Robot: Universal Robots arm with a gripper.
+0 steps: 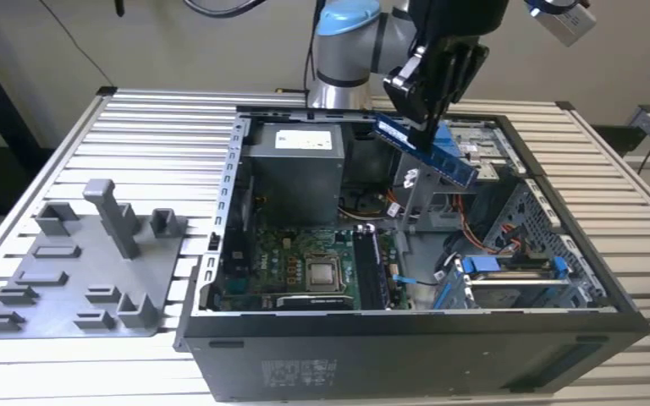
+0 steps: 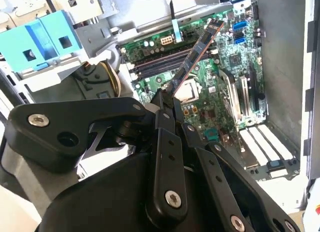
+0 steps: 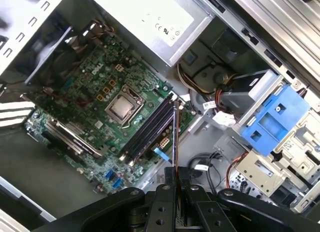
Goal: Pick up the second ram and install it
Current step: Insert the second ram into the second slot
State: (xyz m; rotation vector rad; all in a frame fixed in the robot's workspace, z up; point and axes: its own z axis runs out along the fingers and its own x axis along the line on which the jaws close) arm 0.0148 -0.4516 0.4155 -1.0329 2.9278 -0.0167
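My gripper [image 1: 418, 125] hangs above the open computer case [image 1: 415, 338], shut on the second ram [image 1: 449, 165]. This is a thin dark stick with a bluish label, held tilted over the drive bay side. In the second wrist view the ram [image 2: 197, 49] sticks out from between the fingertips [image 2: 167, 99] over the motherboard. The first wrist view has it edge-on as a thin line [image 3: 175, 137] running from the gripper [image 3: 176, 179] toward the black memory slots [image 3: 150, 127]. The slots [image 2: 160, 64] lie beside the CPU socket [image 3: 121, 106]. The stick is above the board, apart from the slots.
A grey plastic tray [image 1: 43, 292] with an upright post [image 1: 116, 216] lies on the slatted table at the exterior view's left. Inside the case are the power supply [image 1: 297, 161], blue drive latches [image 3: 272, 119], cables [image 1: 472, 241] and expansion cards [image 2: 245, 94].
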